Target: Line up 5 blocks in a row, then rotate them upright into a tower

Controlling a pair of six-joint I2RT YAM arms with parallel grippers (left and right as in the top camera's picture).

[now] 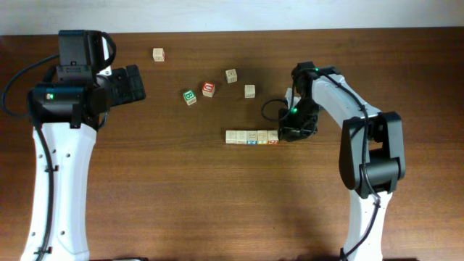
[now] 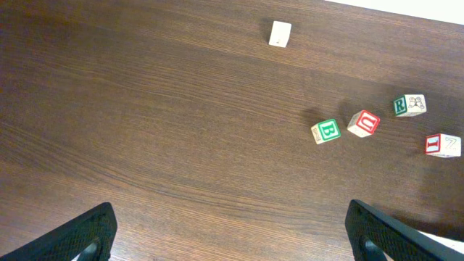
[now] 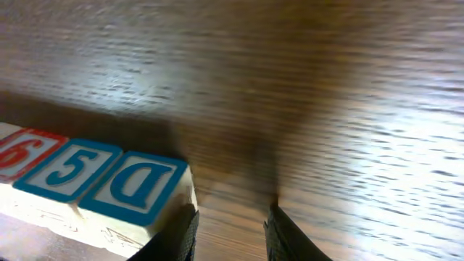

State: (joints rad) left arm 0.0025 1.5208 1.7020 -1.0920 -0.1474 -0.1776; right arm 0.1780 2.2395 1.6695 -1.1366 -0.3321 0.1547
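row blocks (image 3: 94, 181) read 5, d; green block (image 2: 327, 131) b.

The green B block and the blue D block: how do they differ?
The B block has a white letter on green; the D block a blue one. The B block stands loose, turned askew; the D block ends a straight row, touching the 5 block. The D block sits beside the fingers of the right gripper; the B block lies far from it. Both are pale wooden cubes of like size.
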